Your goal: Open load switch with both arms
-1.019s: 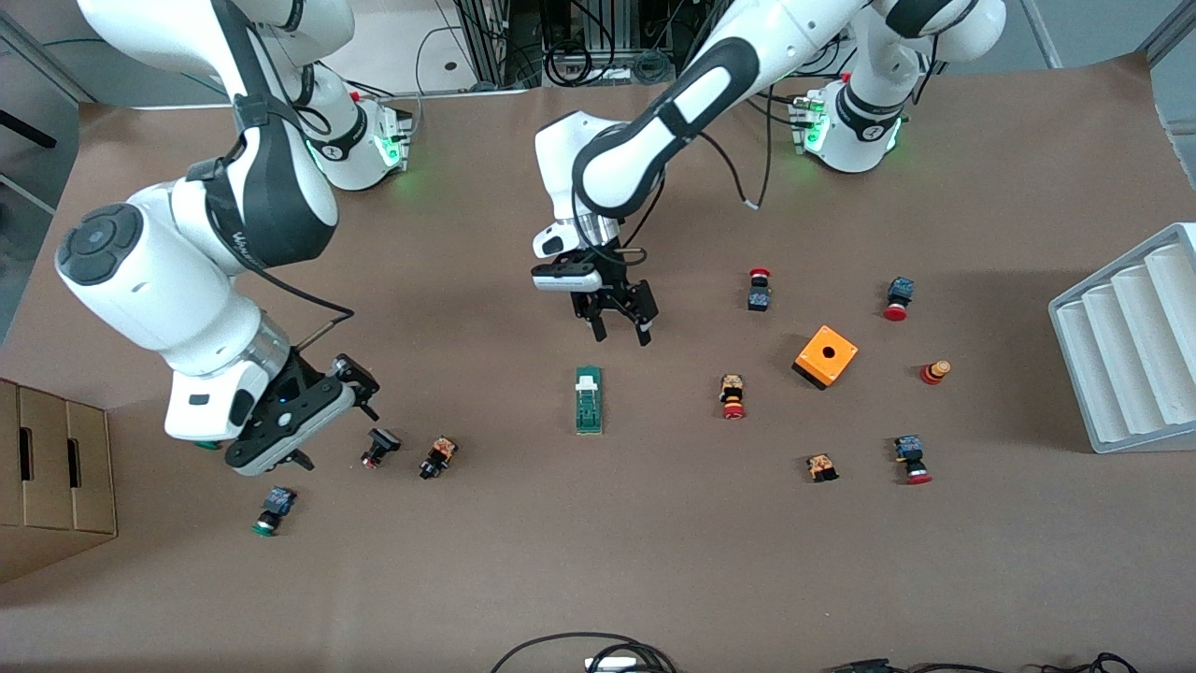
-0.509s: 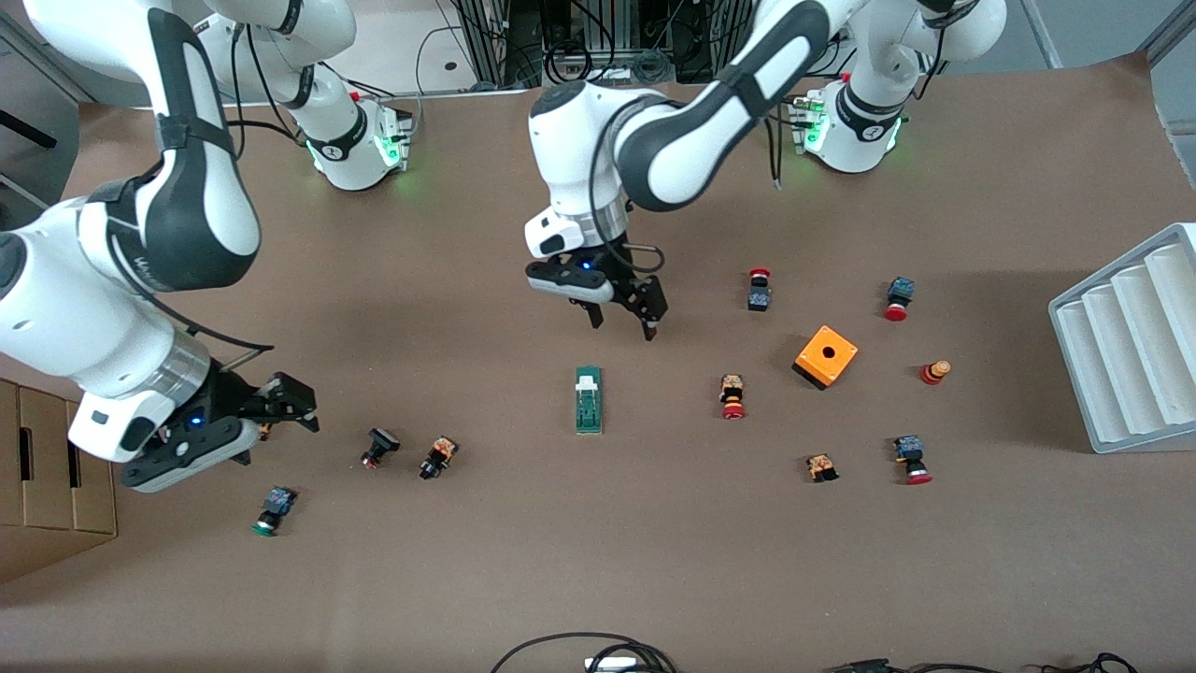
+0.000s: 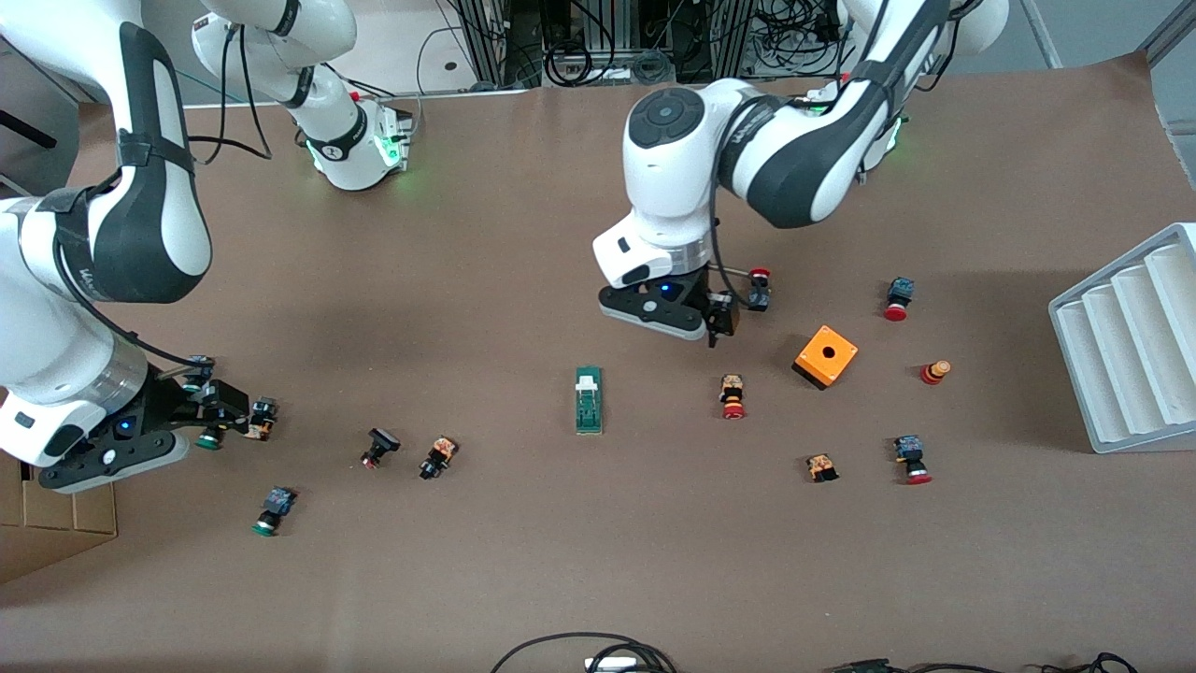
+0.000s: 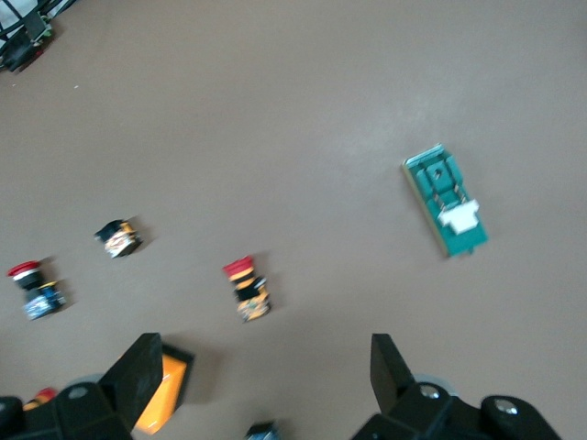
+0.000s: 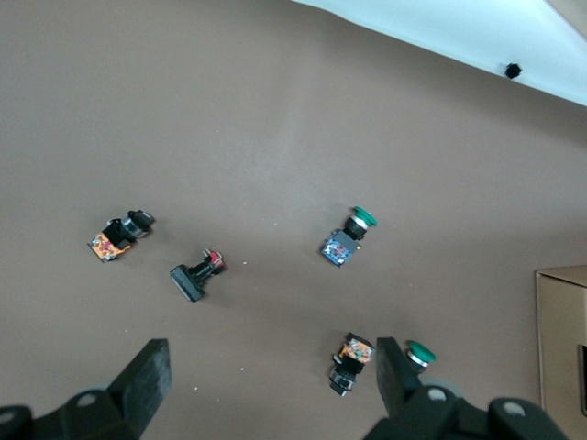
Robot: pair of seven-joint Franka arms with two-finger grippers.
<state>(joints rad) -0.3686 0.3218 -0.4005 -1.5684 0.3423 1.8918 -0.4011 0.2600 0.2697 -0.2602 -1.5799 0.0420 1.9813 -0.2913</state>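
Note:
The load switch is a narrow green block with a white sliding piece. It lies flat and alone in the middle of the table, and the left wrist view shows it too. My left gripper hangs open and empty over the table between the switch and the orange box, apart from the switch; its fingers stand wide. My right gripper is open and empty at the right arm's end of the table. It is high over two push buttons, one of which lies on the table under its spread fingers.
An orange box with a hole sits toward the left arm's end, with several red-capped push buttons around it. More push buttons lie toward the right arm's end. A white ridged rack and a cardboard box stand at the table's two ends.
The left gripper has swung from above the load switch toward the orange box. The right gripper has drawn back toward its end of the table. Both stay open; the switch has not moved.

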